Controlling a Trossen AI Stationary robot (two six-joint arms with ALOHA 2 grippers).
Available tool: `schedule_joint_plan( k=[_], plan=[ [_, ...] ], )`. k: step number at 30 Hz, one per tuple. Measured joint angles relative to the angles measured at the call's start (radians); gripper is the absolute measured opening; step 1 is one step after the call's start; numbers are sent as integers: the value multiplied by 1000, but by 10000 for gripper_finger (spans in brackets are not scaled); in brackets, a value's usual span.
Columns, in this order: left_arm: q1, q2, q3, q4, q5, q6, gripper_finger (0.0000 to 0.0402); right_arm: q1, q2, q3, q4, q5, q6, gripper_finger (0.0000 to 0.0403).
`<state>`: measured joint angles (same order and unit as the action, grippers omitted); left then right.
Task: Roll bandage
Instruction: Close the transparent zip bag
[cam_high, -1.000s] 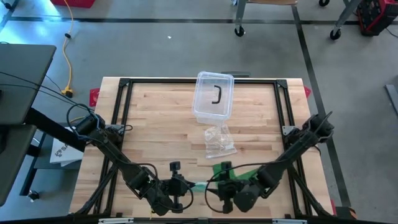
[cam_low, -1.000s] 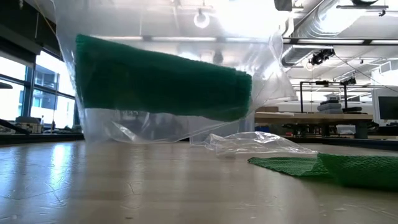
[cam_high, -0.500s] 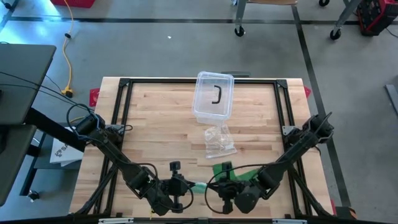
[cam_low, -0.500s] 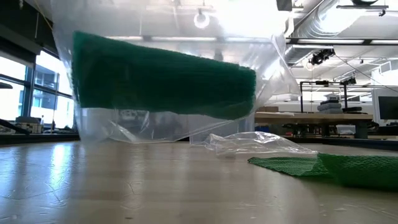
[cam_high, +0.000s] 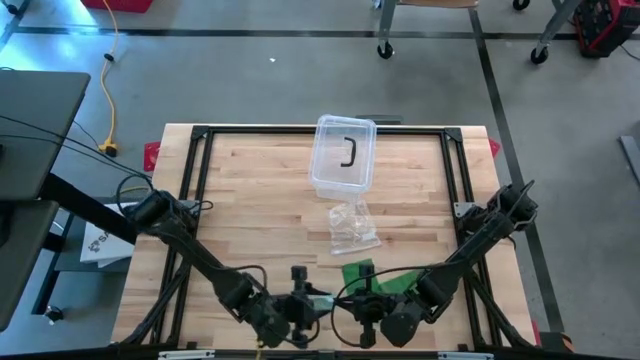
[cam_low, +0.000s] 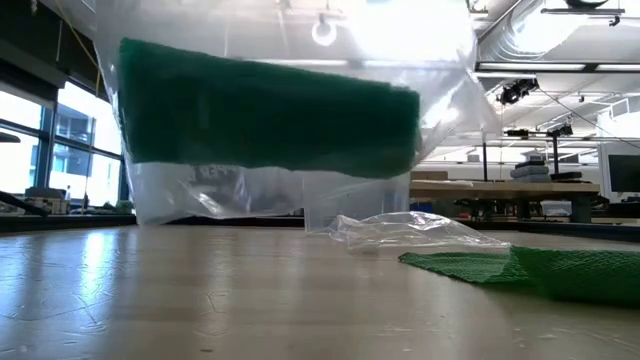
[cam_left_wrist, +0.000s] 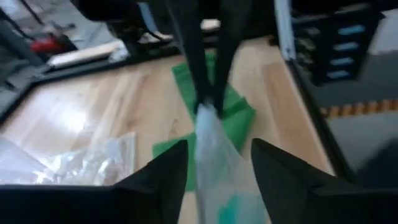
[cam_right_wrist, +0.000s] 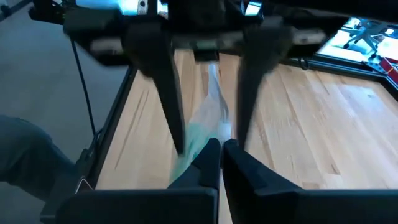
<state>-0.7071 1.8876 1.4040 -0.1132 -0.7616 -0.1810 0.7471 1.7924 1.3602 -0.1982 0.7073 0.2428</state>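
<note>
Bagging step: right claw pinching clear plastic bag holding rolled green bandage, raised above wooden counter; left claw spread beside bag. Next, probably keeping bag raised while left claw shifts along it.

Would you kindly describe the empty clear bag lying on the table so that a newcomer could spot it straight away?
Start at the wooden table and find the clear lidded box with a dark handle at its far edge. Just nearer the arms lies the empty bag, crumpled flat on the wood. Unlike the bag held off the table between the claws, it holds nothing green, and unlike the green bandage beside it, it is see-through.
</note>
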Motion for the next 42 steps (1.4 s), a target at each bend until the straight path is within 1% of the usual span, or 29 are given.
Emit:
schedule_joint_plan(
  k=[3,6,13,18,24,28,32,35,38,42],
  plan=[
    [7,31,0,80,-62,22,183,0,0,0,0,0,3,0],
    [1,46,0,142,-87,80,170,0,0,0,1,13,3,0],
    [-26,47,0,188,-115,137,108,1,-1,0,5,18,3,0],
    [-32,47,0,189,-124,142,61,2,-1,0,6,13,10,0],
    [-34,47,0,186,-119,153,21,3,-1,0,3,9,10,0],
    [-46,47,0,171,-124,151,17,7,-1,1,5,0,11,0],
    [-59,47,1,142,-152,140,24,10,-1,1,6,0,11,0],
    [-68,46,1,120,-152,116,27,12,-1,1,-4,0,11,0],
    [-75,46,1,88,-148,73,28,13,-1,1,-14,4,13,0],
    [-90,45,1,18,-152,-21,29,13,-1,1,-45,6,40,0]
  ],
)
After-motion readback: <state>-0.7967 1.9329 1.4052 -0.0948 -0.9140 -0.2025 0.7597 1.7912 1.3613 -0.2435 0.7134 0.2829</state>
